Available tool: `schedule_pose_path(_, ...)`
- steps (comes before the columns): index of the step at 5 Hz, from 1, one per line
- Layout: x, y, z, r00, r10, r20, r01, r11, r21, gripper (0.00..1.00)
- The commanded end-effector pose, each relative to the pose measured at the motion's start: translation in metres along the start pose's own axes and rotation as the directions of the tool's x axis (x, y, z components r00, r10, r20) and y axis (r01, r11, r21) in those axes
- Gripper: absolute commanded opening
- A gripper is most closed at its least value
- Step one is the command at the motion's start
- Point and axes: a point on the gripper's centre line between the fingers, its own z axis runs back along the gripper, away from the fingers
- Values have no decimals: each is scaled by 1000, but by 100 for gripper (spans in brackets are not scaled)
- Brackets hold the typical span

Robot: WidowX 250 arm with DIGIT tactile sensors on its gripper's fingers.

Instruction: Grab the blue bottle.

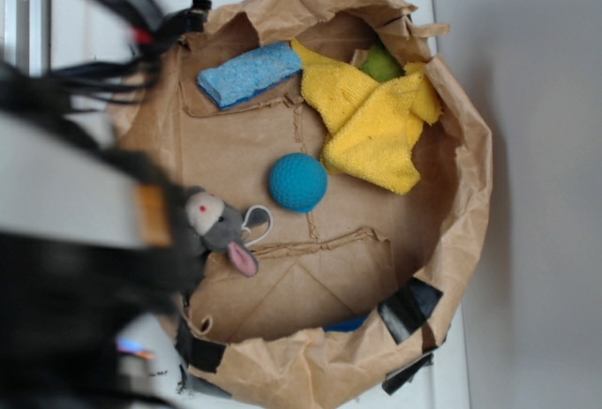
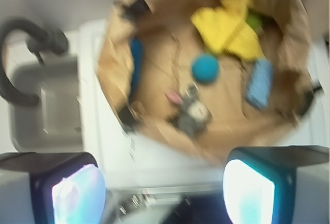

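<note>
The gripper (image 2: 164, 188) is being held wide open and empty, well above the paper bag (image 2: 116, 80). The blue bottle (image 2: 136, 67) is being half hidden against the bag's wall, apart from the blue ball (image 2: 205, 68) and toy mouse (image 2: 192, 112). The descent is best being aimed beside that wall, jaws straddling the bottle's body.

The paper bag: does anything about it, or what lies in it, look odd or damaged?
The bag is torn and crumpled along its rim and patched with black tape. The blue bottle lies pressed against the wall, mostly hidden in the exterior view. The mouse lies tipped over.
</note>
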Motion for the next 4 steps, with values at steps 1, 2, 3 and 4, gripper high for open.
schedule_pose_path(1, 6, 3, 13, 999, 19, 48, -19, 1000, -1, 100)
schedule_pose_path(2, 6, 3, 13, 999, 19, 48, -19, 1000, -1, 100)
schedule_pose_path(3, 21, 20, -20, 995, 68, 66, -70, 997, 19, 100)
schedule_pose_path(4, 26, 35, -41, 995, 67, 75, -68, 998, 13, 100)
